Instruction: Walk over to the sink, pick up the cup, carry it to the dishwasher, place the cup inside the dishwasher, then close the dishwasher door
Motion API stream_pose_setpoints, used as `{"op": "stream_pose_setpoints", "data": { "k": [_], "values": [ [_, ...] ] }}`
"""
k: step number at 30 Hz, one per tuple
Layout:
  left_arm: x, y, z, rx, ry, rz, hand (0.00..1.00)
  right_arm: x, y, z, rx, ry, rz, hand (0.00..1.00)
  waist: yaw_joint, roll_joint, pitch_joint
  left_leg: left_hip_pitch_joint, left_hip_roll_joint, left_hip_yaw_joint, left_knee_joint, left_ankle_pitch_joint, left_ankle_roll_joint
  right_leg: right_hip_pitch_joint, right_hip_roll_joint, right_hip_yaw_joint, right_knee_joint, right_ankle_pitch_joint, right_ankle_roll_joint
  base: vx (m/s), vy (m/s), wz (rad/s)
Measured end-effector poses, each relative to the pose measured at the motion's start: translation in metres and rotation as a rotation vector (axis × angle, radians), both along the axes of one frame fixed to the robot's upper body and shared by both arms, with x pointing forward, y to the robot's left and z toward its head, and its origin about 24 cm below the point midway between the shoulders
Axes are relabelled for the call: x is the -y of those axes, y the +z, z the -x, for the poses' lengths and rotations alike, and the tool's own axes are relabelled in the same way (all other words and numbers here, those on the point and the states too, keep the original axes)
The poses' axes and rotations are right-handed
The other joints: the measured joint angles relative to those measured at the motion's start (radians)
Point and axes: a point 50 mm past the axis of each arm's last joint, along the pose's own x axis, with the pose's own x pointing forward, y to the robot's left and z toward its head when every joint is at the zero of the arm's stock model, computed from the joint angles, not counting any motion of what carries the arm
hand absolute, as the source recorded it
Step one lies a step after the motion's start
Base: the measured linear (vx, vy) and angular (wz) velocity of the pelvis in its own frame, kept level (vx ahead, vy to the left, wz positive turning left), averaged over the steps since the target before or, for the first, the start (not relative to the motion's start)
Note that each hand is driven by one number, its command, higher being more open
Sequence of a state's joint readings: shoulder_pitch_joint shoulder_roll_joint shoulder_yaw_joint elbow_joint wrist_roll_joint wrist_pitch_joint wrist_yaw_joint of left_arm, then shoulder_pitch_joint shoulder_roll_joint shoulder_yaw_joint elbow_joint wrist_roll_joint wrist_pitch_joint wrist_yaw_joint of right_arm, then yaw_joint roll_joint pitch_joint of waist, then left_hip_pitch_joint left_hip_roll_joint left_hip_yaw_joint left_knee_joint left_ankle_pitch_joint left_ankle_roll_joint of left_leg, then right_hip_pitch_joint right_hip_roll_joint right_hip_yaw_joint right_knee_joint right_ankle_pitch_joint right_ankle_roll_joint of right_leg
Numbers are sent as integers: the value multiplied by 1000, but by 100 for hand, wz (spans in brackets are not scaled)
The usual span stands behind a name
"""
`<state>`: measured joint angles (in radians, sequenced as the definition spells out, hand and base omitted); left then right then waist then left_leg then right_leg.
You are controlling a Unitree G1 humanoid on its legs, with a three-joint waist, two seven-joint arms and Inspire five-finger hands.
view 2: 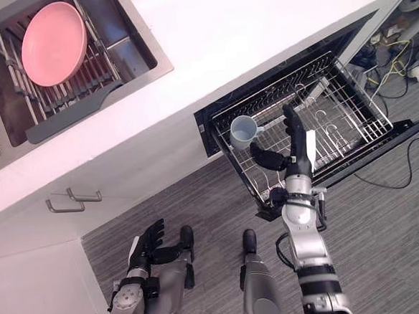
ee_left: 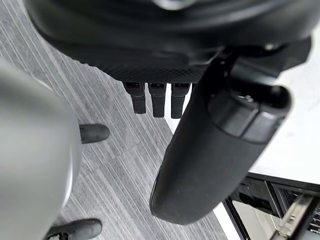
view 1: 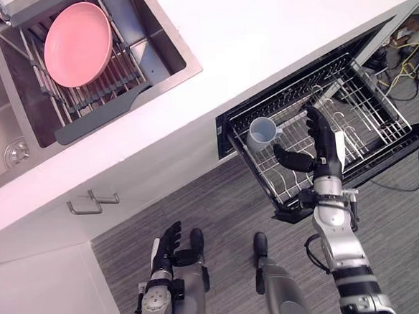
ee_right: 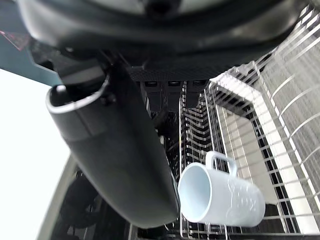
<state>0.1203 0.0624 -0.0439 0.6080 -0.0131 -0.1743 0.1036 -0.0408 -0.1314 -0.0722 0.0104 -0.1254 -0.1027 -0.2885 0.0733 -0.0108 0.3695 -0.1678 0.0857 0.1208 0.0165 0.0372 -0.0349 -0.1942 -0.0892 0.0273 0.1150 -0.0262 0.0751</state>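
Observation:
A pale blue cup (view 1: 262, 132) (ee_right: 220, 195) stands upright in the back left corner of the pulled-out wire rack (view 1: 369, 121) of the dishwasher, handle to the right. My right hand (view 1: 322, 145) hovers over the rack just right of the cup, fingers straight and thumb (ee_right: 115, 150) spread toward it, open and holding nothing. A small gap separates thumb and cup. The dishwasher's dark door (view 1: 417, 142) is pulled out at the rack's front edge. My left hand (view 1: 169, 249) hangs low by my side over the floor, fingers (ee_left: 157, 97) relaxed and straight.
A white counter (view 1: 258, 31) runs above the dishwasher. Its steel sink (view 1: 166, 56) holds a drying rack with a pink bowl (view 1: 78, 42). A white cabinet with a metal handle (view 1: 90, 203) stands at left. Loose cables (view 1: 403, 50) lie on the floor at far right.

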Motion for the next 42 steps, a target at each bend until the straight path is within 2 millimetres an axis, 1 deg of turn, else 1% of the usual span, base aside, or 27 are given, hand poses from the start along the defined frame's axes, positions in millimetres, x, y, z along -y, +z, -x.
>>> {"op": "stream_pose_setpoints", "data": {
  "k": [2, 4, 6, 8, 11, 16, 20, 22, 23, 25, 26, 28, 29, 30, 31, 33, 34, 35, 37, 38, 39, 40, 41, 42],
  "values": [
    [-4, -4, 4, -27, 6, -9, 90, -1, -8, 12, -24, -13, -17, 90, -10, -14, -25, 18, 0, 1, -11, -2, -3, 13, 0, -1, -1, -9, 0, 65, -15, 0],
    [-6, -9, 9, -64, 5, -18, 90, -3, -17, 28, -56, -29, -35, 90, -21, -32, -52, 53, -1, 1, -16, -11, -8, 51, 0, -4, -10, -18, 0, 82, -11, 1],
    [-6, -14, 13, -95, -3, -30, 90, -4, -22, 38, -71, -40, -50, 90, -28, -39, -88, 60, -1, 1, -18, -17, -10, 60, 0, -6, -16, -23, 0, 71, -8, 3],
    [-7, -19, 19, -128, -10, -40, 90, -7, -21, 48, -56, -41, -70, 90, -41, -39, -112, 97, -2, 0, -28, -22, -12, 99, -1, -9, -29, -28, 1, 80, -12, 3],
    [-5, -24, 25, -161, -20, -37, 90, -10, -18, 53, -39, -30, -81, 90, -45, -40, -154, 115, -2, -1, -34, -25, -12, 118, -1, -11, -33, -32, 3, 32, -2, 1],
    [-5, -29, 31, -195, -25, -43, 90, -19, -14, 59, -11, 21, -87, 90, -49, -39, -189, 138, -3, -23, -38, -25, -12, 152, -1, -29, -45, -33, 2, -9, -9, 10],
    [-7, -34, 38, -225, -11, -41, 90, -26, -12, 58, 6, 53, -91, 90, -52, -38, -222, 138, -5, -50, -39, -24, -12, 167, -4, -54, -48, -38, 1, -11, -9, 22],
    [-7, -34, 38, -225, -5, -38, 90, -26, -7, 58, 31, 56, -89, 90, -53, -37, -225, 129, -15, -84, -27, -24, -12, 181, -11, -88, -45, -46, 1, -7, -1, 53],
    [-6, -34, 37, -219, 10, -27, 90, -26, 0, 60, 61, 51, -86, 90, -53, -36, -227, 95, -22, -114, 6, -29, -15, 181, -18, -125, -34, -57, 2, -15, -4, 65],
    [-8, -33, 37, -214, 34, -25, 90, -26, 8, 61, 98, 49, -82, 90, -56, -36, -228, 49, -31, -132, 47, -35, -16, 183, -29, -175, -28, -64, 1, -30, 7, 91],
    [-8, -33, 36, -212, 44, -27, 90, -24, 13, 61, 123, 38, -74, 90, -62, -34, -227, 18, -17, -64, 75, -64, 12, 195, -38, -231, -28, -67, 1, -54, 26, 111],
    [-9, -33, 35, -213, 52, -34, 90, -23, 19, 57, 152, 35, -62, 90, -62, -32, -227, 6, 50, 138, 129, -73, 8, 215, -49, -289, -30, -73, 6, -5, 45, 100],
    [-9, -33, 34, -213, 44, -37, 90, -21, 22, 53, 167, 39, -44, 90, -60, -32, -226, 5, 59, 179, 141, -72, 9, 228, -62, -306, -28, -83, 18, 35, 67, 64],
    [-9, -33, 33, -214, 43, -39, 90, -21, 23, 51, 168, 42, -37, 90, -58, -32, -226, 6, 54, 176, 140, -71, 13, 229, -66, -308, -26, -85, 21, 23, 91, 37],
    [-12, -34, 34, -220, 34, -53, 90, -24, 24, 46, 173, 63, -15, 90, -46, -33, -227, 12, 34, 175, 140, -79, 23, 235, -81, -307, -21, -88, 26, 26, 102, 13],
    [-15, -35, 38, -237, 26, -70, 90, -27, 24, 43, 171, 79, 5, 90, -39, -34, -227, 13, 11, 169, 150, -96, 29, 237, -106, -310, -7, -99, 39, 38, 117, 13],
    [-19, -37, 42, -253, 25, -87, 90, -27, 23, 43, 164, 81, 15, 90, -40, -36, -225, 13, -7, 166, 162, -109, 36, 237, -125, -316, 13, -113, 47, 75, 172, 28],
    [-23, -37, 43, -256, 37, -96, 90, -25, 20, 42, 147, 77, 25, 90, -44, -43, -225, 12, -32, 159, 182, -132, 42, 236, -155, -328, 56, -142, 48, 86, 176, 30],
    [-23, -37, 43, -256, 31, -101, 90, -23, 15, 41, 123, 74, 40, 90, -44, -48, -223, 20, -47, 152, 198, -153, 48, 233, -179, -328, 110, -162, 43, 84, 141, 22],
    [-24, -38, 45, -265, 27, -105, 90, -21, 5, 39, 76, 79, 64, 90, -51, -48, -223, 40, -52, 135, 202, -169, 57, 202, -201, -306, 234, -163, 39, 86, 132, 24],
    [-25, -38, 46, -270, 22, -110, 90, -22, 2, 39, 59, 85, 66, 90, -53, -51, -222, 49, -57, 132, 203, -175, 60, 184, -209, -290, 295, -162, 37, 128, 173, 38],
    [-27, -38, 47, -274, 14, -119, 90, -24, -2, 38, 33, 90, 72, 90, -60, -64, -225, 64, -70, 113, 209, -183, 58, 146, -219, -239, 406, -148, 14, 132, 125, 43],
    [-29, -37, 46, -269, 14, -124, 90, -25, -2, 37, 28, 100, 77, 90, -65, -74, -223, 84, -73, 88, 208, -198, 74, 102, -216, -174, 525, -113, -42, 159, 102, 47],
    [-29, -38, 47, -273, 14, -123, 90, -26, -3, 37, 27, 109, 83, 90, -69, -76, -223, 93, -72, 75, 206, -201, 83, 74, -201, -137, 572, -135, -53, 170, 38, 49]
  ]
}}
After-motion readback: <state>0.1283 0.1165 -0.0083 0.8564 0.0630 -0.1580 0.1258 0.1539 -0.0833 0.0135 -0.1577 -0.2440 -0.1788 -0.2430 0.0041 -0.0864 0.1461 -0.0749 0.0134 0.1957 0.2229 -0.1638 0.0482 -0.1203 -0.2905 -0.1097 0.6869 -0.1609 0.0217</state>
